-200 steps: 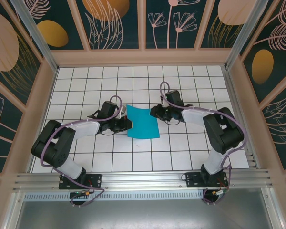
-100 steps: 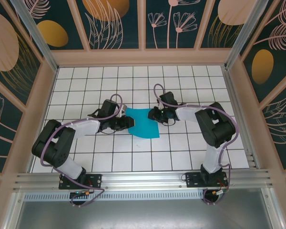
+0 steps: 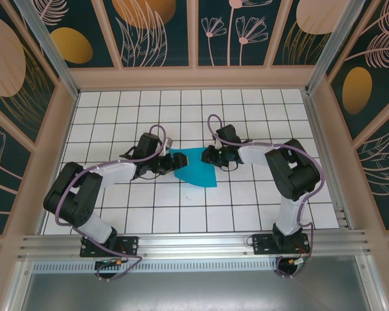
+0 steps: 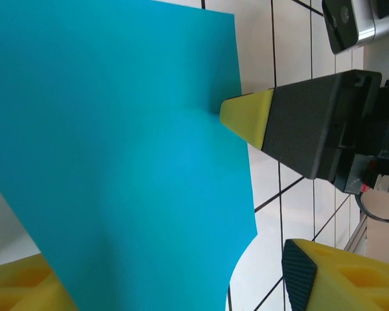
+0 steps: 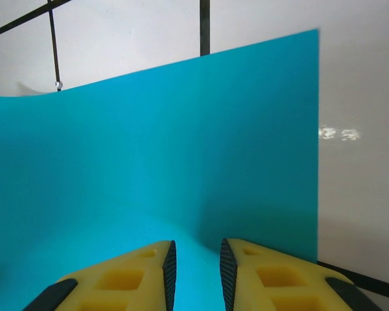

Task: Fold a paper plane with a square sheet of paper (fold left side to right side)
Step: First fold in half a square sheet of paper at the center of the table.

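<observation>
The left hand (image 3: 170, 163) sits at the left edge of the square sheet of paper (image 3: 196, 166), its yellow fingers (image 4: 324, 272) spread apart with the sheet loose between them. The teal sheet lies mid-counter (image 3: 246, 201), partly lifted and curved. At the sheet's right edge, the right hand (image 3: 209, 155) is pressed down on the sheet, fingers (image 5: 259, 275) nearly together.

White gridded surface (image 3: 117, 207), black lines. Teal square sheet of paper (image 3: 196, 167) near centre, partly lifted off it.
</observation>
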Robot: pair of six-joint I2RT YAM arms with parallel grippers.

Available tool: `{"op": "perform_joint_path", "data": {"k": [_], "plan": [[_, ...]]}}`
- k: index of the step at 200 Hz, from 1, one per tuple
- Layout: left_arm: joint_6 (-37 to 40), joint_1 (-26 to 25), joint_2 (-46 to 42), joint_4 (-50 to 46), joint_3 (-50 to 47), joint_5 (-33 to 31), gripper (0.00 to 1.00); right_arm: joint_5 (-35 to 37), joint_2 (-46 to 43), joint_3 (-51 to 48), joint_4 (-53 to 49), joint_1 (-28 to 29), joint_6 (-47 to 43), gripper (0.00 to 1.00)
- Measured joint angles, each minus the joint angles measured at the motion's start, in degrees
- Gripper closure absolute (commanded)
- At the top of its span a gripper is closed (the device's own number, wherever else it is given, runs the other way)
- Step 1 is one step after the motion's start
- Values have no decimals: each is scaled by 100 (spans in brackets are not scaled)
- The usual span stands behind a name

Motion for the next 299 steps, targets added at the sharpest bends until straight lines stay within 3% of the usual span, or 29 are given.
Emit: {"op": "perform_joint_path", "data": {"k": [65,152,299], "plan": [[-297,2,195,293,2,-212,25,63,0,0,0,26,-22,71],[-411,0,260,632,4,-249,31,63,0,0,2,26,-42,71],[-634,-251,330,1388,232,352,28,-4,0,-2,90,33,-20,70]]}}
